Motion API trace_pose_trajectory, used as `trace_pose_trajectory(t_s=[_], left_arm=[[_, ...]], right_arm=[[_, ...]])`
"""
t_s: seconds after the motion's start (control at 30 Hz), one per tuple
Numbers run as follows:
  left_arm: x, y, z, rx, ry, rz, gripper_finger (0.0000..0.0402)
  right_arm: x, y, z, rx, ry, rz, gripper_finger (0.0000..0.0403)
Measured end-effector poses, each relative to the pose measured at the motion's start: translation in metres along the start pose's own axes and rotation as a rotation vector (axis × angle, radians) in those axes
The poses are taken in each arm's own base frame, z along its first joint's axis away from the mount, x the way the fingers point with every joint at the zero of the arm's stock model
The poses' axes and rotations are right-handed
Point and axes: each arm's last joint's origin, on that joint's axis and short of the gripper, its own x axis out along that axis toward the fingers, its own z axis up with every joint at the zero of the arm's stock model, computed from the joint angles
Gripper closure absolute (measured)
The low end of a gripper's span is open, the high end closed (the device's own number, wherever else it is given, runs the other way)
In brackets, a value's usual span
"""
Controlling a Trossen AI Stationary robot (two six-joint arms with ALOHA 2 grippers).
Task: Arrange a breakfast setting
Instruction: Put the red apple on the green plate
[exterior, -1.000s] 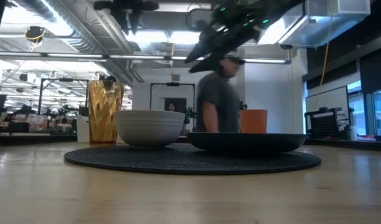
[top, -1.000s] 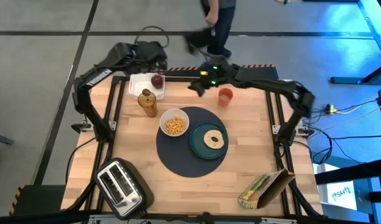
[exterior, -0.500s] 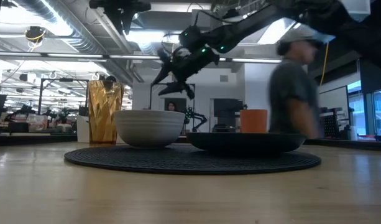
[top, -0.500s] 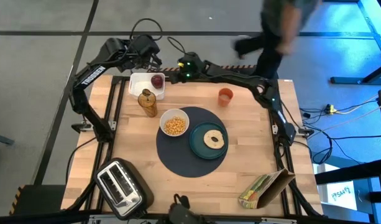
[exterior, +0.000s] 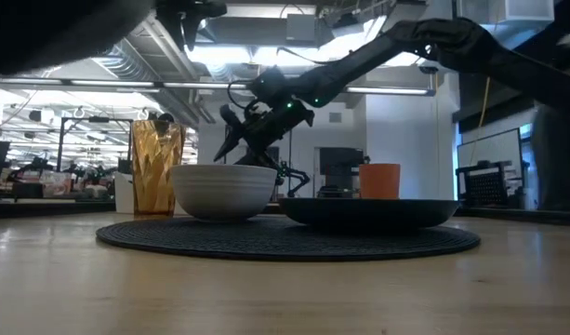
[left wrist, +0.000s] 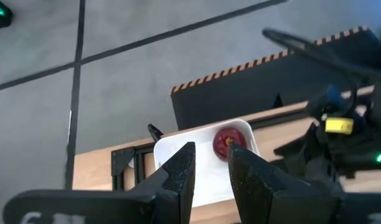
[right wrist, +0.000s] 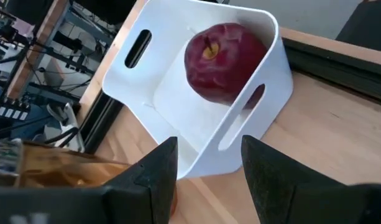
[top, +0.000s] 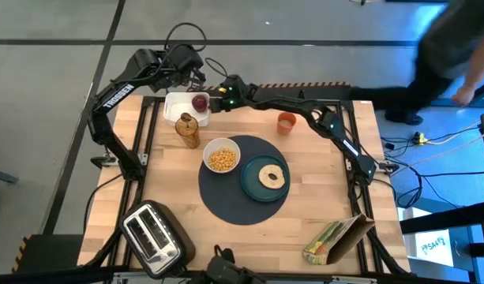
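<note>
Reaching across the far edge of the table, the right gripper (top: 216,100) hangs just beside the white bin (top: 178,109) that holds the red fruit (top: 200,102). Right wrist view: its fingers (right wrist: 154,172) stand spread apart, empty, aimed at the bin's near wall, with the fruit (right wrist: 224,53) resting in a corner of the bin (right wrist: 159,93) next to a handle slot. Low view shows the same gripper (exterior: 231,140) raised above table level, behind the white bowl (exterior: 223,190).

Left gripper (top: 186,67) waits off the far-left corner, above the floor; left wrist view shows its fingers (left wrist: 179,177) narrowly parted, nothing between them, looking down on bin and fruit (left wrist: 227,142).

Setting so far: round dark-grey mat (top: 226,197) at table centre. White bowl (top: 221,156) with yellow cereal (top: 220,160) sits at the mat's far-left rim. Teal plate (top: 249,183) on the mat's right part carries the bagel (top: 271,177). Small orange cup (top: 286,122) stands off the mat, on the far side. Amber glass (top: 187,131) stands near the bin. Silver toaster (top: 152,232) at near-left corner, cereal bag (top: 338,237) at near-right. A blurred person (top: 451,47) is beyond the table's far-right side.
</note>
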Motion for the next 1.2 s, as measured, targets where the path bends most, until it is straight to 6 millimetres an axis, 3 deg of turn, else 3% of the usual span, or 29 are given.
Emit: trace_pose_trajectory(t_s=[0.43, 0.9, 1.2], left_arm=[[0.000, -0.002, 0.002, -0.022, -0.017, -0.013, 0.0313], [0.000, -0.002, 0.002, -0.022, -0.016, -0.014, 0.0313], [0.000, -0.002, 0.002, -0.023, -0.016, -0.016, 0.0313]], right_arm=[[0.022, 0.002, -0.019, 0.005, -0.006, 0.012, 0.0235], [0.022, 0.002, -0.021, 0.050, -0.034, -0.034, 0.0236], [0.022, 0.000, -0.021, 0.060, -0.047, -0.071, 0.0294]])
